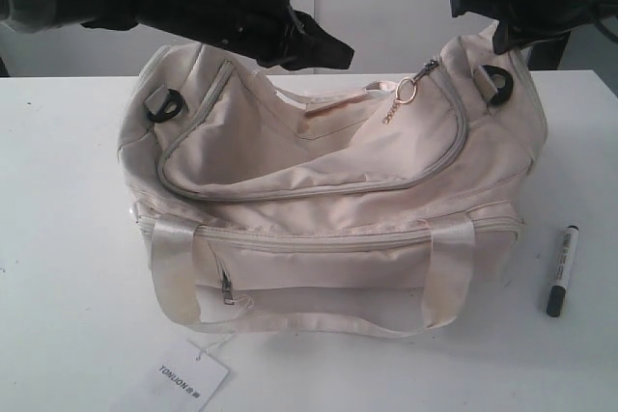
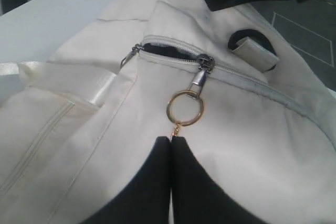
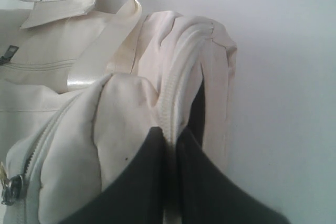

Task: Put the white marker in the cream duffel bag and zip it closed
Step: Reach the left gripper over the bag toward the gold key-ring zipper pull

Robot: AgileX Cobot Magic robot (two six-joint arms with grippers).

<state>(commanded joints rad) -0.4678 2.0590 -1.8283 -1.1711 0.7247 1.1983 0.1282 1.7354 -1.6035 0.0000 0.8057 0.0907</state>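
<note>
On the table [image 1: 68, 238], off the bag [image 1: 319, 200] on my right arm's side, the marker [image 1: 562, 270] lies flat, clear of the fabric. My right claw [image 3: 170, 135] is pinched tight on the bag's end seam, at the zip track. My left claw [image 2: 171, 141] is closed with nothing in it, hovering over the bag near the gold ring [image 2: 185, 107].

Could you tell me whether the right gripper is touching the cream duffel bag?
Touching: right wrist view shows the right gripper pinching the cream duffel bag at its zipper.
</note>
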